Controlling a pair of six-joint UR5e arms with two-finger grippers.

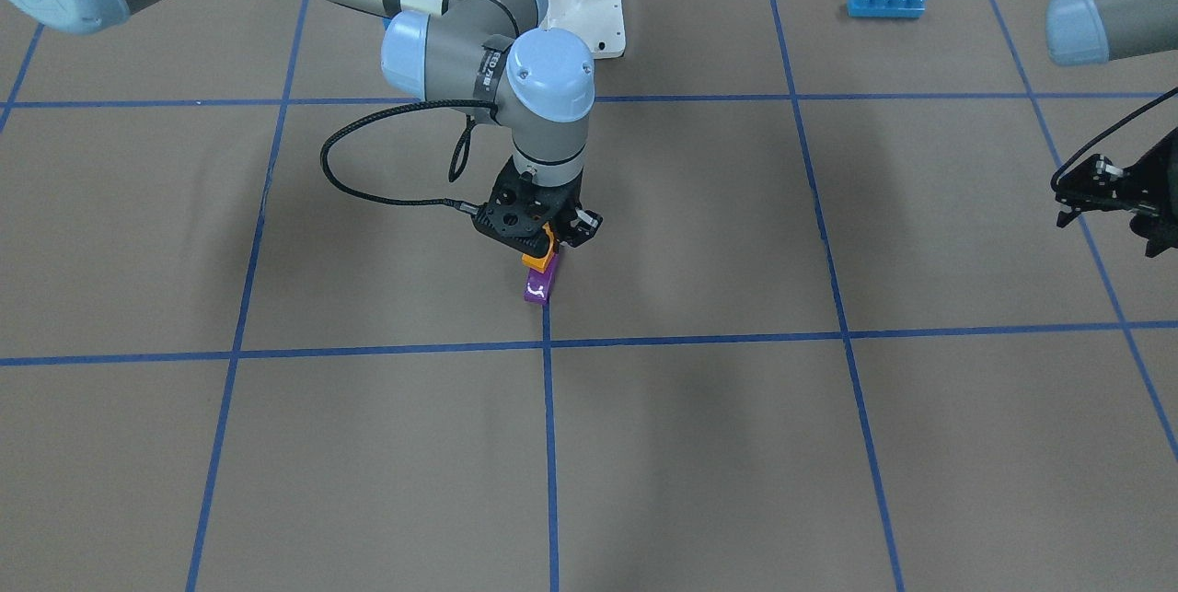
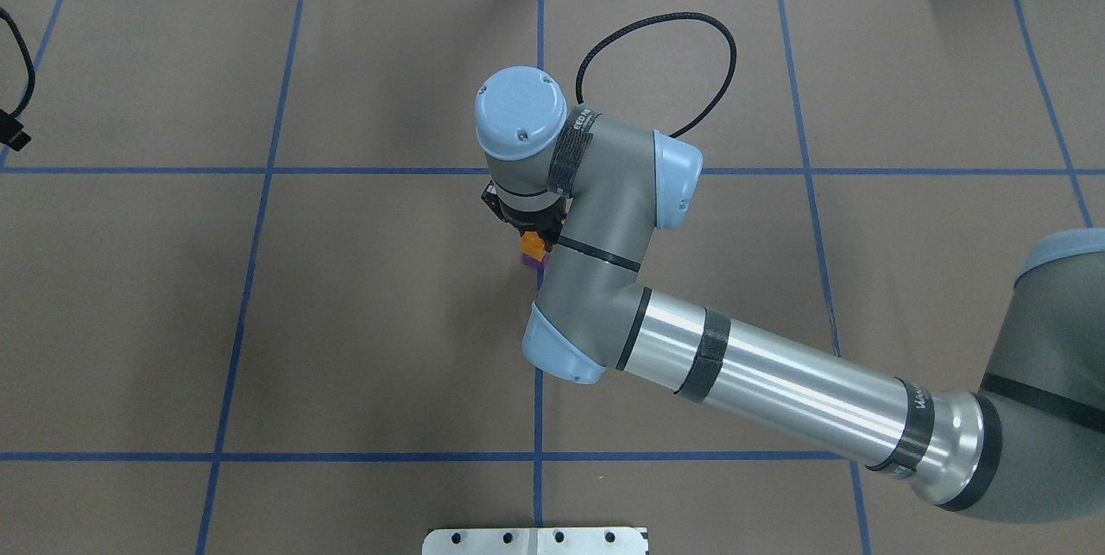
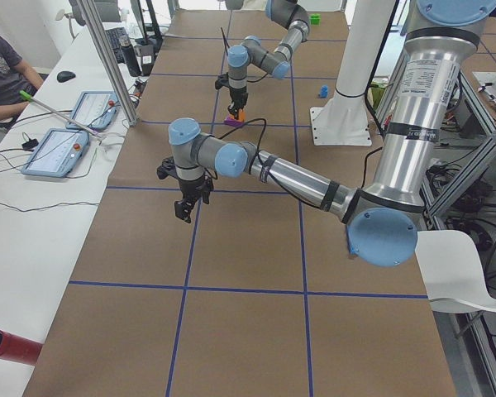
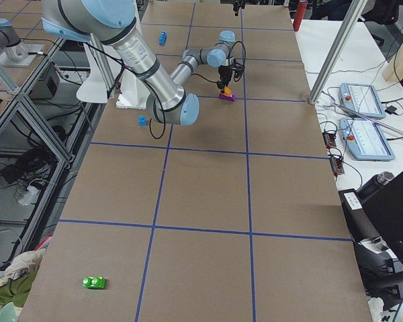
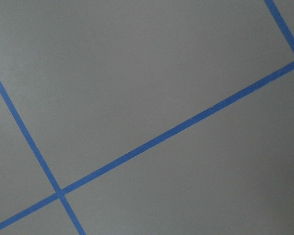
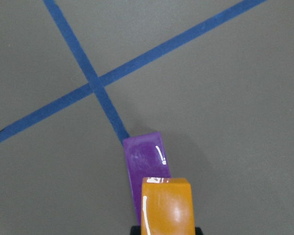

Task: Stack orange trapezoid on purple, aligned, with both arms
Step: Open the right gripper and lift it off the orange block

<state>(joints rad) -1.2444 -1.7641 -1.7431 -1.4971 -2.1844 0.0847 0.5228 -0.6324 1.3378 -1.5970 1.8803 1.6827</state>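
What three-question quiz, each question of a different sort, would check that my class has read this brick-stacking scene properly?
1. True or false: the right gripper holds the orange trapezoid over the purple.
2. Fill in: the long blue brick shows ___ studs.
3. Where does the purple lie? A) on a blue tape line near a crossing; B) beside the long blue brick; C) between the left gripper's fingers.
Key: 1 true; 2 four; 3 A.

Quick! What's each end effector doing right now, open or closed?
Left end effector: open, holding nothing.
Right end effector: closed on the orange trapezoid.
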